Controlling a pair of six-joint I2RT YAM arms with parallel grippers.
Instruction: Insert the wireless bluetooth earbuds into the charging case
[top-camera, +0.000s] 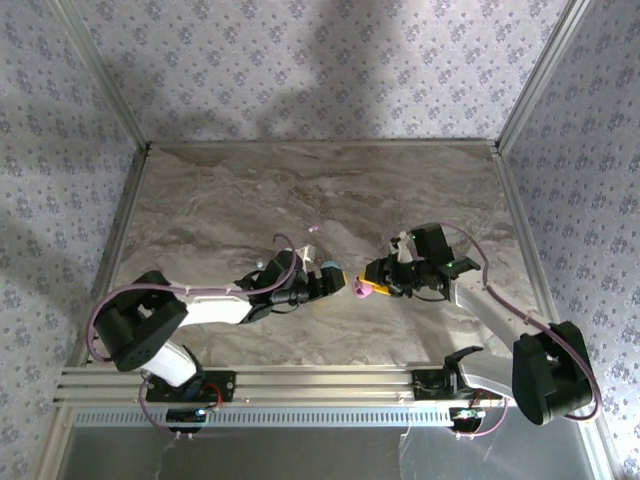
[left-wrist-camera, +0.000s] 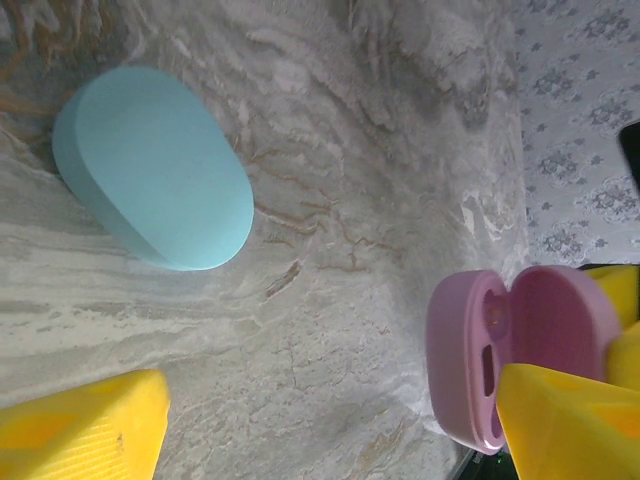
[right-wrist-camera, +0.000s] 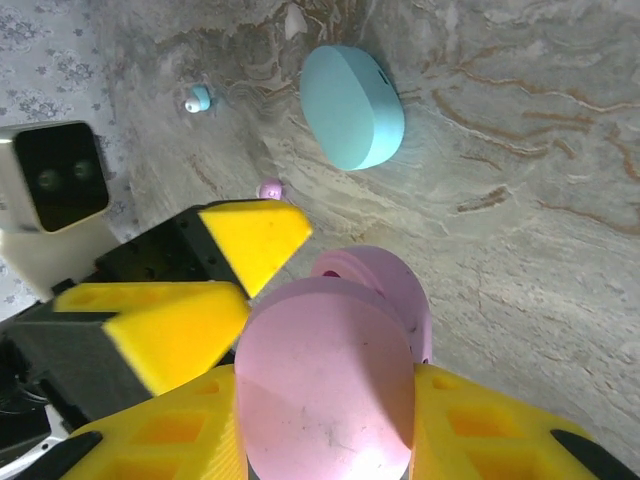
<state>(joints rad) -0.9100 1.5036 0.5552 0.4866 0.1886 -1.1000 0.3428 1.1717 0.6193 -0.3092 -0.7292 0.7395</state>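
Your right jaws grip the open pink charging case (right-wrist-camera: 325, 380), your left jaws stand wide open just left of it, and the loose pink earbud (right-wrist-camera: 270, 188) lies on the tabletop (right-wrist-camera: 520, 230) just beyond them, probably nearest your left arm.

Two arms were seen reaching in from the near edge of the marble table (top-camera: 250, 190), with their grippers faced almost tip to tip around the middle of its near half. The left gripper (top-camera: 341, 282) was pointed rightward and the right gripper (top-camera: 370, 288) leftward, and a pink case (top-camera: 358, 291) was held at the latter's tips. A tiny pale pink earbud (top-camera: 313, 229) was seen lying toward the table's centre, apart from both grippers.
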